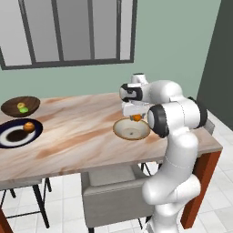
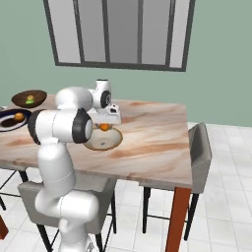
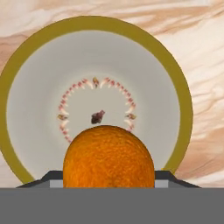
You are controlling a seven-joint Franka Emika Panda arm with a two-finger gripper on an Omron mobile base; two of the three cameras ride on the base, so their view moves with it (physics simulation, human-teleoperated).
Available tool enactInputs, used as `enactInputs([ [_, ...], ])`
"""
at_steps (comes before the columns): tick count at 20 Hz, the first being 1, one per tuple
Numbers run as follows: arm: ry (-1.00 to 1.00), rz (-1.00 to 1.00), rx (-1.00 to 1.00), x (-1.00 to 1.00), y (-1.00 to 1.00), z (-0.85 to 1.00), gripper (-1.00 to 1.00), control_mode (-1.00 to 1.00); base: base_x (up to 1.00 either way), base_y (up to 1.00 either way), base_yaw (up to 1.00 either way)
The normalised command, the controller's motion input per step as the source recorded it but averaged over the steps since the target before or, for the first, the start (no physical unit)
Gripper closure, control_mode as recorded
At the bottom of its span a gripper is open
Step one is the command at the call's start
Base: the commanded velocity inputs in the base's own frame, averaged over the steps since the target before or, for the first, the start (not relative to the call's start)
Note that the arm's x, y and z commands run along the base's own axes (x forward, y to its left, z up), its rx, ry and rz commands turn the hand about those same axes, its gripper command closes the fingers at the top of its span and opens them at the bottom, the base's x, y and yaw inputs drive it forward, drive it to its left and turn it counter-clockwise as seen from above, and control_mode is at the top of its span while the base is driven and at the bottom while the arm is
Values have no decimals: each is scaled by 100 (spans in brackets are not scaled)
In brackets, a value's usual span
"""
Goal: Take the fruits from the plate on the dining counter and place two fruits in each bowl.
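My gripper point(image 1: 137, 118) is shut on an orange fruit point(image 1: 137, 118) point(image 2: 105, 127) point(image 3: 108, 156) and holds it just above the cream-beige bowl point(image 1: 131, 129) point(image 2: 102, 140) point(image 3: 43, 74) on the dining counter point(image 1: 82, 136). In the hand view the bowl lies directly below, with nothing in it, a small red pattern at its centre. The navy plate point(image 1: 18, 133) point(image 2: 9, 121) at the far left carries another orange fruit point(image 1: 28, 126) point(image 2: 18, 116). The dark wooden bowl point(image 1: 20, 106) point(image 2: 29, 98) holds a yellow fruit point(image 1: 21, 105) and a green fruit point(image 1: 23, 109) point(image 2: 30, 102).
A grey chair point(image 1: 113, 193) is tucked under the counter's near edge beside my base, and another grey chair point(image 2: 199, 152) stands at the counter's right end. A window point(image 1: 68, 32) fills the wall behind.
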Motion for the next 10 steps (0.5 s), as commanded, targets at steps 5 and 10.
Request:
enactInputs([
  [5, -8, 0, 0, -16, 0, -48, 100, -100, 0, 0, 0],
  [10, -8, 1, 1, -54, 7, 0, 100, -100, 0, 0, 0],
])
